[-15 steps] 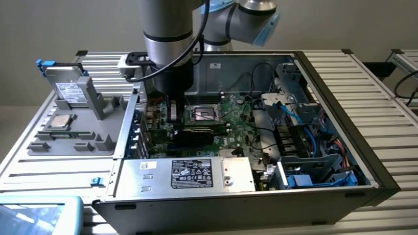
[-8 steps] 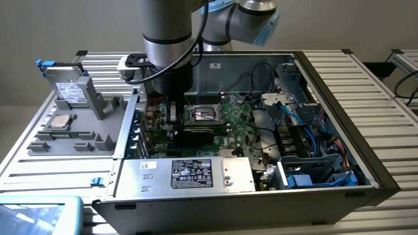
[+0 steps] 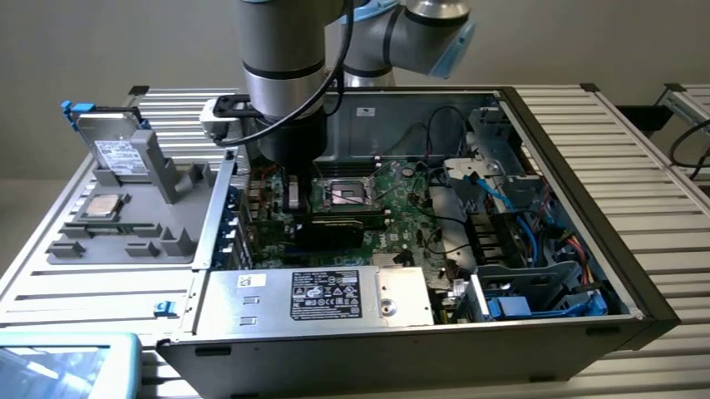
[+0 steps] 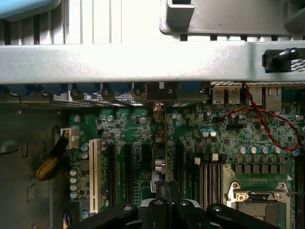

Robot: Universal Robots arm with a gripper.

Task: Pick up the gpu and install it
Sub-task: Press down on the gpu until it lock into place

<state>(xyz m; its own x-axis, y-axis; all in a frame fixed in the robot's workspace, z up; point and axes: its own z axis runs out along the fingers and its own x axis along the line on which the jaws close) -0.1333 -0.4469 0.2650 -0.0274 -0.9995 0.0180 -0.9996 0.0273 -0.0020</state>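
Observation:
The gpu (image 3: 338, 235) stands on its long edge inside the open computer case (image 3: 621, 249), its dark face showing just below the CPU socket (image 3: 342, 193). In the wrist view the gpu (image 4: 164, 143) appears edge-on as a thin line running across the green motherboard (image 4: 124, 129) toward the rear slot openings. My gripper (image 3: 293, 208) reaches down into the case from above. In the wrist view my gripper (image 4: 165, 188) is shut on the card's upper edge, its black fingers (image 4: 157, 210) pressed together around it.
A silver power supply (image 3: 322, 295) with a black label fills the case's near side. A grey fixture (image 3: 133, 216) at the exterior view's left carries a silver drive box (image 3: 111, 154). Red wires (image 4: 257, 114), a white slot (image 4: 93, 174) and blue cables (image 3: 533, 241) lie nearby.

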